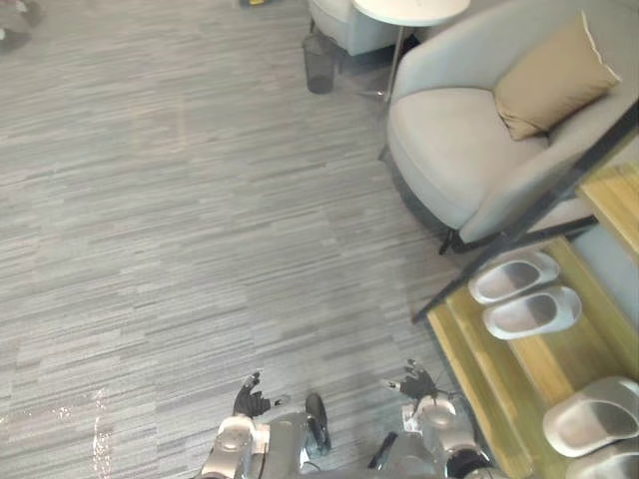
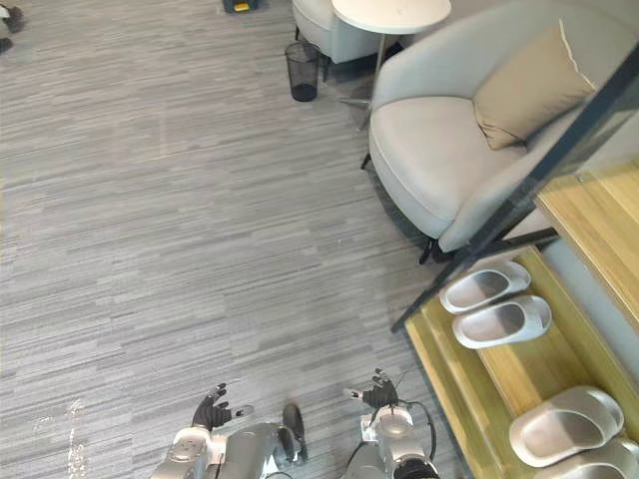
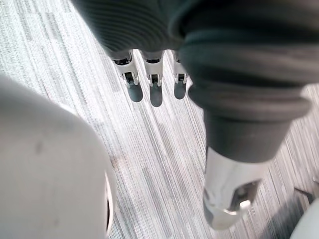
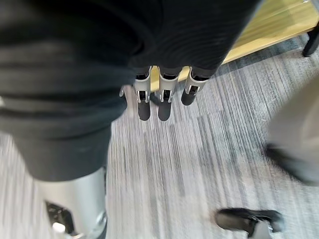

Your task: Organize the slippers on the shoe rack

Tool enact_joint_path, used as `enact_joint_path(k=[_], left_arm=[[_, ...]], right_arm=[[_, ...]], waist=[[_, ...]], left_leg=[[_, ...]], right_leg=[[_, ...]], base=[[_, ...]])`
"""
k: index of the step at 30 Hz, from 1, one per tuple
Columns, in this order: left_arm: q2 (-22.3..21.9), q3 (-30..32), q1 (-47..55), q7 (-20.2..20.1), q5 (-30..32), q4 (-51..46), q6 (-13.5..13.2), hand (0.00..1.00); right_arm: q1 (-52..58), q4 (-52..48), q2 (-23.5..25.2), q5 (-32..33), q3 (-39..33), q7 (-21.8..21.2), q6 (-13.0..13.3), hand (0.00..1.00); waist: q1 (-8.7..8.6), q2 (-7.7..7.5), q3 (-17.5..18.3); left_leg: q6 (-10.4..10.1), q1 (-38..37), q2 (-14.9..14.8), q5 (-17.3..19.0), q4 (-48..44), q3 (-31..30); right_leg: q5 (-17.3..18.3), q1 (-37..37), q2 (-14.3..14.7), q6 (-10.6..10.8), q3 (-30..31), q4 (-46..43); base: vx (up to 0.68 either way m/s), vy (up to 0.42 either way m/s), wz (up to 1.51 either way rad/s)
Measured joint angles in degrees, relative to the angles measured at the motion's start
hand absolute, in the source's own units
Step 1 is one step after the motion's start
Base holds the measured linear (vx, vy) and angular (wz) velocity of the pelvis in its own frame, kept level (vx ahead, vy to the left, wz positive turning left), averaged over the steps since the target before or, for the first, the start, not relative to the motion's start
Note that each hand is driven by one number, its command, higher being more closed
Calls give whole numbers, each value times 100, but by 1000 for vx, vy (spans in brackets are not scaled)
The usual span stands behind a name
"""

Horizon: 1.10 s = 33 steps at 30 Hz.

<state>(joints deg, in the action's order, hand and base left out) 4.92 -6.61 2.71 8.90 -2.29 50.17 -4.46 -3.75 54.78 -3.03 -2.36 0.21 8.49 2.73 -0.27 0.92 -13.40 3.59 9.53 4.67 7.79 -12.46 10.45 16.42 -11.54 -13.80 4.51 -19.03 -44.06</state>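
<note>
Left hand (image 1: 252, 397), right hand (image 1: 417, 381): empty, fingers straight, low over the floor (image 1: 200, 249). Slippers (image 1: 514, 276): paired side by side on the shoe rack (image 1: 477, 367), apparently already sorted.

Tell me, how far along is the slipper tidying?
Done, it seems: one pair of slippers and a second pair sit neatly on the wooden rack. In hand: nothing; left hand and right hand hang open above the carpet. Left: I cannot tell.

The silver-grey left arm (image 1: 236, 439) and right arm (image 1: 446, 429) are smooth, rounded metal. The left hand (image 1: 252, 399) and right hand (image 1: 415, 382) have dark ribbed covers and slim silver, dark-tipped fingers (image 3: 155, 89).
</note>
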Motion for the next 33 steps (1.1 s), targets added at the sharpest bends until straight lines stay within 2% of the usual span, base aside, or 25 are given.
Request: enact_joint_path(k=[3,4,7,8,9,10,11,12,13,14,16,18,19,20,21,23,25,26,27,28,29,30,32,33], left_arm=[[-1,-2,-87,1,-2,37,-8,0],[7,-2,-93,0,-2,109,-9,0],[-13,15,-47,-1,-2,131,-15,0],[-12,71,-22,-6,-2,108,-20,0],[-50,190,-23,6,-7,91,-19,0],[-137,397,34,-1,-15,6,-24,0],[-153,551,92,0,-17,-13,-20,0],[-165,683,129,-2,-78,-44,-18,0],[-166,729,120,0,-129,-80,-16,0],[-141,746,124,-5,-140,-122,-18,0],[-134,786,1,-2,-176,-115,-20,0],[-137,780,-104,-5,-194,-115,-24,0],[-137,780,-132,-5,-205,-105,-24,0],[-92,792,-217,-4,-231,-97,-24,0],[-46,805,-274,15,-238,-105,-27,0],[84,797,-315,82,-241,-67,-14,0],[109,851,-247,86,-268,3,-20,0],[102,865,-179,91,-264,12,-20,0],[106,861,-177,88,-235,67,-15,0],[133,849,-172,88,-231,132,-16,0],[149,788,-159,91,-207,188,6,0],[166,769,-147,89,-143,234,31,0],[139,778,-48,96,-127,221,39,0],[120,783,-32,100,-124,217,37,0]], right_arm=[[42,6,-55,2,-50,5,14,0],[61,9,-51,4,-101,8,10,0],[172,33,-46,9,-197,9,-2,0],[169,34,-38,9,-196,8,-4,0],[182,75,-59,12,-192,5,-13,0],[146,40,-54,15,-175,7,-21,0],[122,7,-59,19,-174,11,-3,0],[127,25,-26,30,-162,33,-9,0],[149,20,42,34,-138,46,-16,0],[181,21,74,70,-107,62,-38,0],[142,20,49,87,-144,79,-53,0],[108,13,35,124,-221,116,-53,0],[98,12,24,124,-234,122,-54,0],[60,29,56,128,-231,131,-67,0],[13,35,89,124,-215,114,-67,0],[-216,35,201,125,-223,117,-65,0],[-348,10,206,121,-225,112,-27,0],[-355,24,213,116,-225,107,17,0],[-312,35,238,112,-225,102,18,0],[-251,42,261,112,-218,91,1,0],[-165,81,298,112,-212,65,-17,0],[-105,83,301,110,-172,43,-24,0],[67,89,305,115,-165,30,-55,0],[33,19,244,91,-165,42,-29,0]], waist=[[-22,18,-11],[-30,12,-9],[-43,-84,59],[-47,-108,73],[5,-11,72],[127,95,93],[147,157,85],[107,167,72],[113,143,62],[142,115,41],[171,41,6],[174,-2,-17],[206,10,-9],[237,-166,-61],[238,-266,-67],[370,-352,-70],[409,-359,-73],[410,-343,-72],[385,-383,-69],[379,-439,-48],[336,-453,-38],[286,-456,-41],[226,-433,-51],[145,-418,-59]], left_leg=[[-239,-93,147,-200,427,-564],[-240,-158,192,-200,513,-697],[-228,-181,302,-192,354,-803],[-165,-85,325,-120,64,-766],[-307,118,238,242,-533,-797],[-747,328,25,540,-1177,-593],[-756,601,-160,544,-1850,-313],[-697,964,-491,468,-2819,146],[-563,1060,-754,545,-3304,407],[-456,1082,-1028,722,-3570,563],[-519,1286,-1193,830,-3234,616],[-404,1487,-1173,597,-2201,567],[-392,1527,-1093,-71,-1225,388],[-193,1421,-860,-448,-1056,444],[-141,1401,-754,-449,-963,461],[18,1470,-698,-278,-1171,456],[63,1357,-697,53,-1486,461],[-36,1080,-696,429,-1465,445],[-49,886,-652,618,-1486,459],[-152,695,-588,781,-1445,462],[-147,481,-552,906,-1392,454],[-122,247,-552,988,-1272,420],[-119,-212,-550,984,-857,403],[-79,-481,-590,965,-640,366]], right_leg=[[-4,-260,475,48,496,978],[-16,-235,560,29,626,1253],[-111,-18,587,-133,655,1861],[-179,87,592,-228,648,2096],[-179,219,681,-349,627,2191],[-119,390,791,-427,597,2342],[-126,541,865,-461,537,2439],[-137,839,934,-463,413,2611],[-124,1103,987,-480,353,2767],[-102,1425,1016,-482,328,2948],[-95,1781,951,-467,241,3258],[-18,1950,790,-333,119,3345],[94,2050,724,-141,82,3353],[183,2161,556,23,101,3380],[71,2131,478,11,96,3459],[-365,2185,470,87,163,3637],[-490,2179,391,223,299,3165],[-452,2008,286,288,463,2369],[-540,1670,125,350,618,1346],[-766,1315,-53,401,763,443],[-812,835,-146,347,909,-590],[-689,441,-138,235,874,-1182],[-403,-89,-80,82,634,-1351],[-155,-402,17,-4,370,-1006]], base=[[83,-7,92],[106,-65,112],[147,-145,129],[153,-158,77],[263,-185,41],[300,-128,7],[277,-65,-2],[304,-49,19],[354,-30,26],[371,-20,17],[402,43,22],[416,166,31],[425,210,39],[359,158,41],[401,158,36],[402,159,14],[348,139,-3],[268,137,-7],[298,157,-11],[354,146,-7],[360,115,-5],[338,50,-3],[383,27,-3],[391,-6,7]])
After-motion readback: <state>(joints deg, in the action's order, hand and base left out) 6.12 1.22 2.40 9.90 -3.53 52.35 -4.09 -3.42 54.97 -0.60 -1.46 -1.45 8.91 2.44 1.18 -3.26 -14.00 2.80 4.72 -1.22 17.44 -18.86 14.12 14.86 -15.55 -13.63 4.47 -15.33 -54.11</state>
